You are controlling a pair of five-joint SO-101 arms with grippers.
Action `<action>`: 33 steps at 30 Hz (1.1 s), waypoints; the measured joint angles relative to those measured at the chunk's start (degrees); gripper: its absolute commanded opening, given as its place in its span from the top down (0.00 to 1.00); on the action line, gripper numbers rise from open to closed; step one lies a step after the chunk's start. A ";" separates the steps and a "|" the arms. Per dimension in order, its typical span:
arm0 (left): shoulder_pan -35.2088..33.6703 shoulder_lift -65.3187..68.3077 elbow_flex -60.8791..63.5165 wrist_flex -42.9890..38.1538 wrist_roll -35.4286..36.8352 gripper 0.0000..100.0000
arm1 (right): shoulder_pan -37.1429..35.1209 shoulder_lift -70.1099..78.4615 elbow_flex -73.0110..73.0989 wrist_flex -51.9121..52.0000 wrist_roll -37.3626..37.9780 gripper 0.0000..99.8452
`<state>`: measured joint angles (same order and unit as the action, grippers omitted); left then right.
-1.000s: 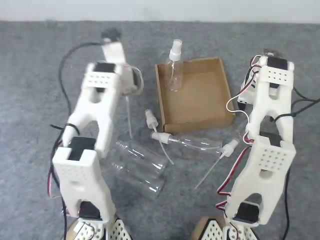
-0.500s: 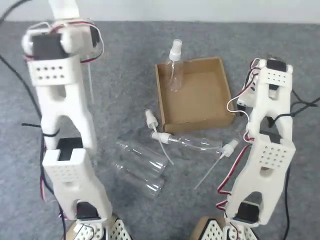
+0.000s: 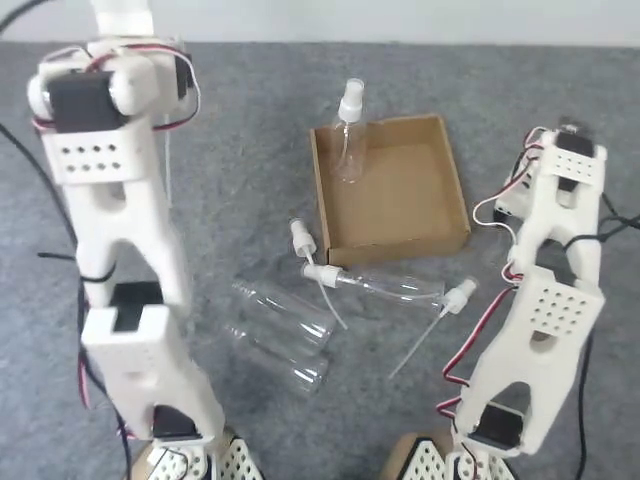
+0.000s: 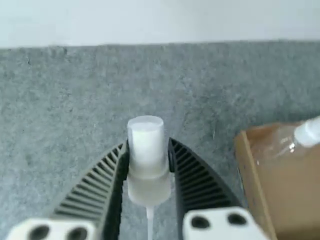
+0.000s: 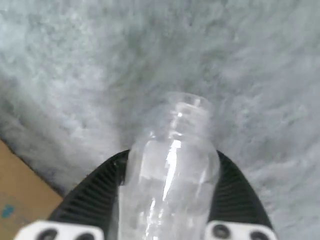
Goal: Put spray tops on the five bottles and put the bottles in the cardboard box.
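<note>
The grey surface (image 3: 250, 120) carries the box (image 3: 400, 210) with one capped bottle (image 3: 348, 140) standing inside, and loose bottles (image 3: 285, 312) and loose tops (image 3: 303, 240) just beside it. The left tool (image 4: 146, 150) clamps a top (image 4: 146, 135), well apart from the box. The right tool (image 5: 171, 160) grips an uncapped bottle (image 5: 172, 175) near the box.

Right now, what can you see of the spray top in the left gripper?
The spray top looks like white, slightly frosted plastic. It has a round cylindrical cap above a wider collar, and a thin dip tube starts below the collar. The left gripper holds it at the collar, with one black ribbed pad of its fingers on each side and the cap sticking out past the fingertips. Nothing else touches it. Behind it lies the grey carpet, with the cardboard box off to one side.
</note>
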<state>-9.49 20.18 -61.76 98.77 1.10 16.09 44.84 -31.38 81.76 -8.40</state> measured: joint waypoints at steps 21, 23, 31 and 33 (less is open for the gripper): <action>0.00 -46.42 65.58 -2.64 -10.46 0.98 | 11.60 0.00 0.00 3.16 58.64 0.98; 0.97 -51.25 73.32 -5.36 -10.29 0.98 | 11.60 0.00 0.00 3.16 56.97 0.98; 4.57 -63.47 94.68 -14.33 -10.37 0.97 | 11.60 -3.78 2.02 3.52 52.40 0.98; 4.75 -64.00 97.49 -16.88 -10.46 0.97 | 11.60 -6.24 5.89 2.29 52.04 0.98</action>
<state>-4.75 -43.82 35.74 81.89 -9.36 27.69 38.59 -25.49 84.04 43.65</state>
